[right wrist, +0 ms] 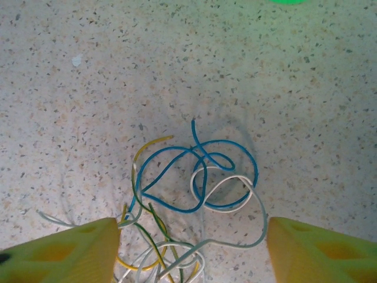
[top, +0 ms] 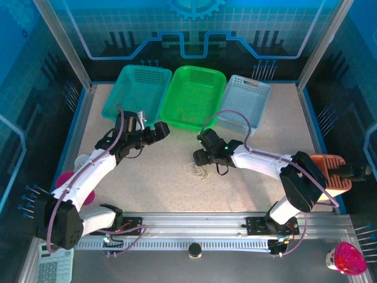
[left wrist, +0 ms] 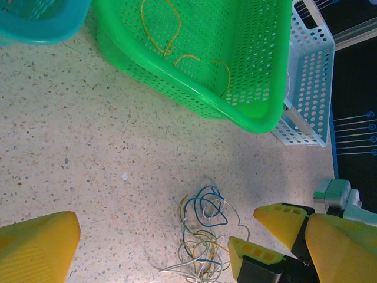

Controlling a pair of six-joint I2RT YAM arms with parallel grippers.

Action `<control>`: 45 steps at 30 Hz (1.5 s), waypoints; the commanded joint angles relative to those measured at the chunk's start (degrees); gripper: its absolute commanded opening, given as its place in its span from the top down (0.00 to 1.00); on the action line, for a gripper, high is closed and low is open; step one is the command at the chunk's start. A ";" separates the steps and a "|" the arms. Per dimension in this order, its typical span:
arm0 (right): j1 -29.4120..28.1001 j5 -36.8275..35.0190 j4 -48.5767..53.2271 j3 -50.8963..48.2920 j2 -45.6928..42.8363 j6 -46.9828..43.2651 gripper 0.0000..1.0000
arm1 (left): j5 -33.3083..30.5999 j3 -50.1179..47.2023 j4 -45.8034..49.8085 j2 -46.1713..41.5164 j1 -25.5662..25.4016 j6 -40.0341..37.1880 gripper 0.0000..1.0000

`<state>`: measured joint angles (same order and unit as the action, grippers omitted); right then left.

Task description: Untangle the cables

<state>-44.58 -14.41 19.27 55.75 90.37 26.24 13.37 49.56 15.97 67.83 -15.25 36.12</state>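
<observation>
- The cables [right wrist: 188,194] lie in a small loose clump on the speckled table [top: 147,177]. It sits near the table's middle, a little toward the near edge and well short of the baskets along the far edge.
- In the clump, a blue cord loops over and through a white one. Yellowish and greenish strands cross under them, and more white strands trail toward the near side. All of them are intertwined, and none lies apart on the table.
- A thin yellow cord [left wrist: 177,41] lies by itself inside the green basket [top: 194,94], so one strand looks already sorted out.
- The teal basket [top: 137,88] and the light blue basket [top: 247,103] flank the green one. Whether either holds a cord is too small to tell.
- The right gripper [top: 200,158] hangs low right over the clump. Its jaws stand apart, one on each side of the strands, and clamp nothing.
- The left gripper [top: 158,132] is off to the left near the corner of the green basket. It is apart from the clump, with its jaws spread wide and empty.
- My judgement is that the task is at an early-to-middle stage. One cord is out, and the blue, white and remaining yellowish strands are left to be pulled free one at a time.
</observation>
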 commanded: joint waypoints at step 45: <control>1.50 7.56 4.56 15.43 -26.90 -0.64 1.00 | 16.09 -2.58 -18.68 -0.74 -9.30 -6.70 0.01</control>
<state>-43.70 -8.25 23.53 69.38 64.10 25.41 26.94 47.88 0.86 67.85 -23.31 32.29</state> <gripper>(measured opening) 0.064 0.992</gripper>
